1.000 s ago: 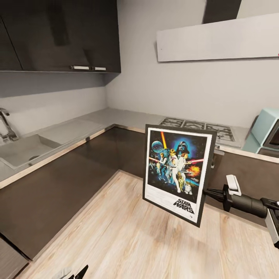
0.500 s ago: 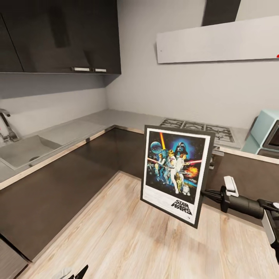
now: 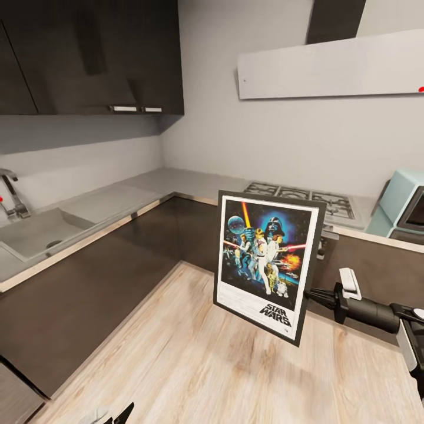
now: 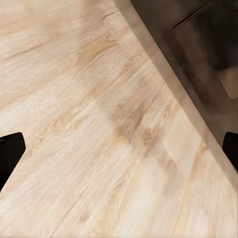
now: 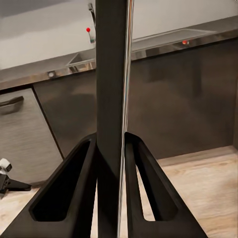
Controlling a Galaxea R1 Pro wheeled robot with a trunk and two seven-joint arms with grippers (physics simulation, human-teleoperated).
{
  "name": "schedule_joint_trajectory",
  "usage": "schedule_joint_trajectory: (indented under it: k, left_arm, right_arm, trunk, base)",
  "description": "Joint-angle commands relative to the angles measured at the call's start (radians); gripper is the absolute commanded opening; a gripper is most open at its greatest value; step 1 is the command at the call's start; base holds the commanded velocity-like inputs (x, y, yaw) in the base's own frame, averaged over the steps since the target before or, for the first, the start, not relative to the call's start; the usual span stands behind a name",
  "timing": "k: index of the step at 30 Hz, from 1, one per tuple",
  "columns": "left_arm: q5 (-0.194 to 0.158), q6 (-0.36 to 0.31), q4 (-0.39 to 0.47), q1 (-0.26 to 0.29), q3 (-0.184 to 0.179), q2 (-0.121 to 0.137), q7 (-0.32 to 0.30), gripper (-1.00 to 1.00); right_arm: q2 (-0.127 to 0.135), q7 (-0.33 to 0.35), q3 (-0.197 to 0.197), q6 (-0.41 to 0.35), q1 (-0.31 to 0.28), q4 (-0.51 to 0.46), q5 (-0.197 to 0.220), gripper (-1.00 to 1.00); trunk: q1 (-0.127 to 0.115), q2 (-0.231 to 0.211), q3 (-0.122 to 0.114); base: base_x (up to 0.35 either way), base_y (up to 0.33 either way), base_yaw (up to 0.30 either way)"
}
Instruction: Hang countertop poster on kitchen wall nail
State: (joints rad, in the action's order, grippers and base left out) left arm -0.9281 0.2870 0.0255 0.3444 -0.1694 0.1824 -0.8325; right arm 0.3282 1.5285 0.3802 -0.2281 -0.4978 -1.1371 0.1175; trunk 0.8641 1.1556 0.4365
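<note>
The poster [image 3: 268,265] hangs upright in the air over the wooden floor, its black frame and "STAR WARS" logo facing me. My right gripper [image 3: 310,292] is shut on its right edge, low down. In the right wrist view the poster [image 5: 113,89] stands edge-on, clamped between the two black fingers [image 5: 144,188]. The pale kitchen countertop [image 3: 176,182] with its steel hob [image 3: 300,197] runs behind the poster, which is clear of it. My left gripper [image 3: 112,415] hangs low by the floor; its fingertips [image 4: 10,153] stand wide apart, open and empty.
A sink [image 3: 35,229] and tap [image 3: 12,197] sit in the countertop's left run. A teal oven [image 3: 406,206] stands at the right, with a hood [image 3: 330,65] over the hob. A small red dot [image 3: 421,89] shows on the hood at the right edge. Dark cabinets [image 3: 88,277] line the floor.
The whole picture has shifted a little downward, so the camera moved. The poster and the right gripper holding it have drifted slightly left and lower in the view.
</note>
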Motion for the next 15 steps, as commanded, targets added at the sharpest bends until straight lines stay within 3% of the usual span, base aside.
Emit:
schedule_joint_trajectory:
  k: [1,15]
  left_arm:
    - [-0.006,0.006,-0.001,0.001,-0.009,0.000,-0.001,1.00]
    - [-0.006,0.006,-0.001,0.001,-0.009,0.000,-0.001,1.00]
  right_arm:
    - [0.000,0.007,0.000,-0.014,-0.001,0.001,0.002,-1.00]
    - [0.000,0.007,-0.001,-0.011,-0.001,0.018,0.003,-1.00]
  trunk:
    - [-0.004,-0.007,-0.002]
    - [-0.058,-0.105,-0.046]
  base:
    - [0.000,0.000,0.000]
    - [0.000,0.000,0.000]
